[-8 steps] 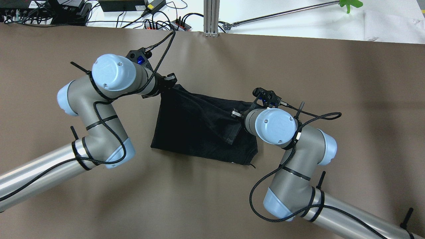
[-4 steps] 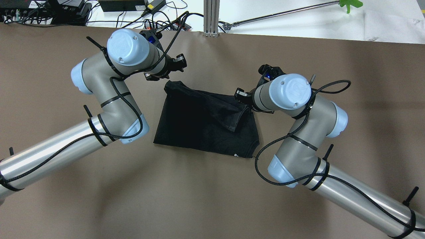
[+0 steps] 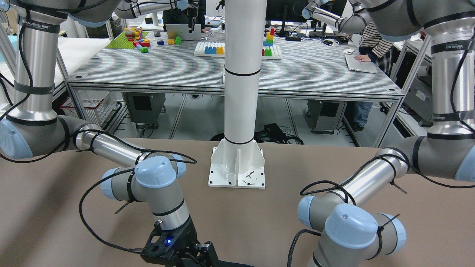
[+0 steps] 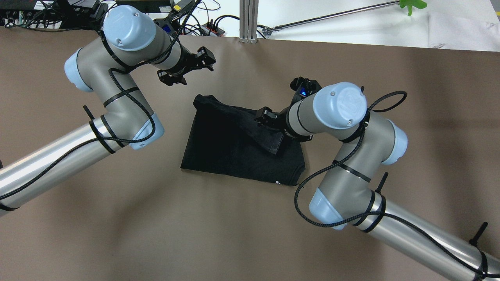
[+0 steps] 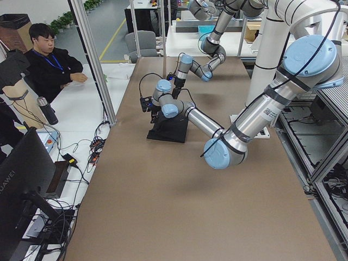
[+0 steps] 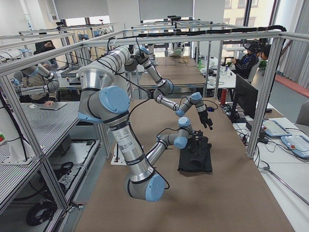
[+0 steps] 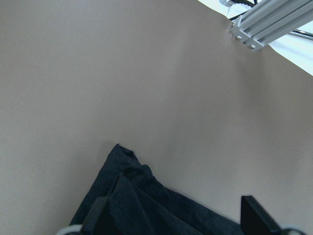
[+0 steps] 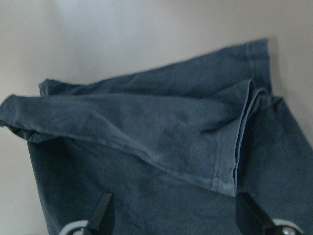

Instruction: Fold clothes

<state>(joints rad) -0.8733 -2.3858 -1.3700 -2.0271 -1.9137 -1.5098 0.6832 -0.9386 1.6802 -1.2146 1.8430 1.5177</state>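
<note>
Released since a second ago, clothes (image 4: 230, 152) lie on the surface (image 4: 234, 226); left pincer (image 4: 189, 68) and right pincer (image 4: 262, 119) gape empty.

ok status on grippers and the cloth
Left gripper open, empty, clear of the cloth. Right gripper open above its folded flap. Cloth lies on the table, partly folded. Nothing in the way.
</note>
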